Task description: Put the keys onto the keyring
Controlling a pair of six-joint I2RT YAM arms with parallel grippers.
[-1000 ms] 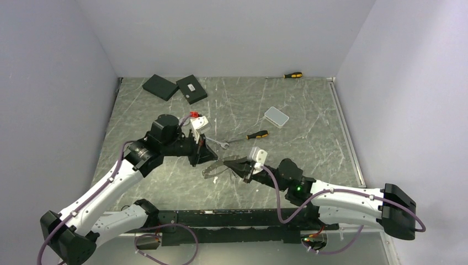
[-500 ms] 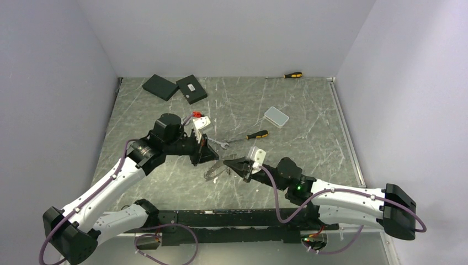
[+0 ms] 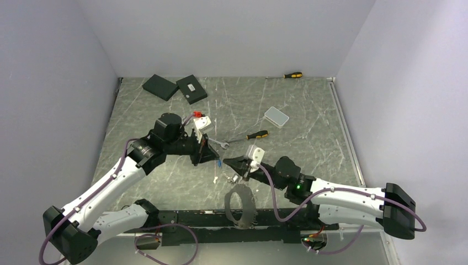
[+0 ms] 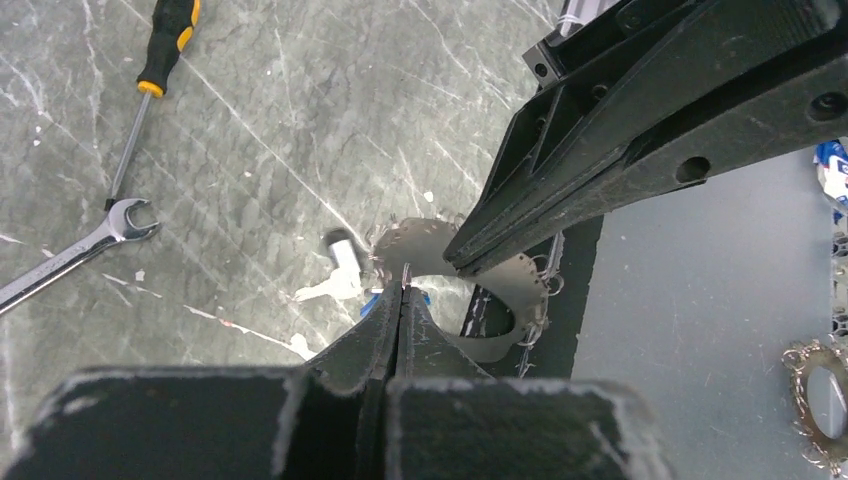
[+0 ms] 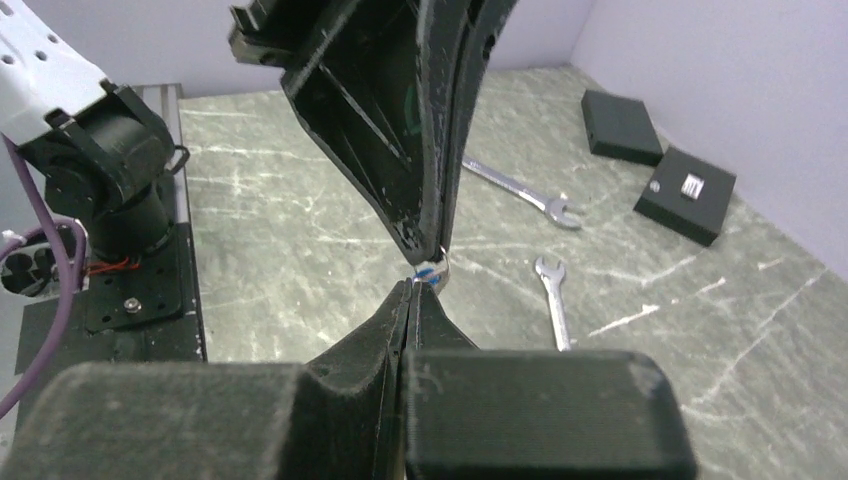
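Table (image 3: 320, 138) grey-green, marbled; pale lilac walls (image 3: 232, 33) left, far, right | counts: keys (image 5: 553, 305) 2, keyring (image 4: 510, 290) 1, screwdrivers (image 3: 256, 134) 2, black boxes (image 3: 160, 87) 2, white case (image 3: 276, 116) 1 | my left gripper (image 4: 402, 295) clenched; my right gripper (image 5: 410, 295) clenched; tips almost meeting mid-table | blue key in my left gripper's tips, off the table; keyring at near edge, apart from both grippers

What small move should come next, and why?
Probably open the right gripper and draw it back toward the ring. The ring appears to lie at the near edge, partly over the black rail, clear of it and of the left gripper, both shut.
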